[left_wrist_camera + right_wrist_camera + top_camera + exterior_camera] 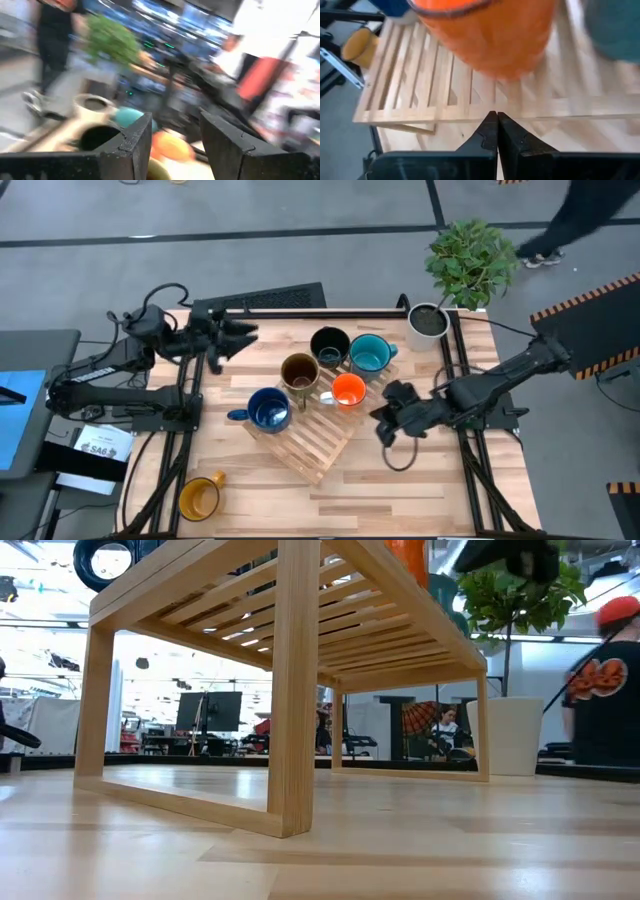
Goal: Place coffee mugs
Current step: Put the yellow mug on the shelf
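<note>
Five mugs stand on a slatted wooden rack (305, 442) mid-table: dark blue (268, 410), olive-brown (299, 372), black (329, 345), teal (370, 353) and orange (348, 391). The yellow mug (198, 498) stands upright on the table near the near left corner. My right gripper (385, 425) hovers shut just right of the rack, near the orange mug (490, 35), its fingertips (496, 120) together. My left gripper (235, 335) is open at the far left of the table, facing the black mug (97, 137) and teal mug (130, 117).
A white plant pot (428, 320) with a leafy plant (468, 260) stands at the far right corner. The rack (290, 690) is raised on legs. A person (610, 680) moves beyond the table's right side. Bare tabletop lies along the near edge.
</note>
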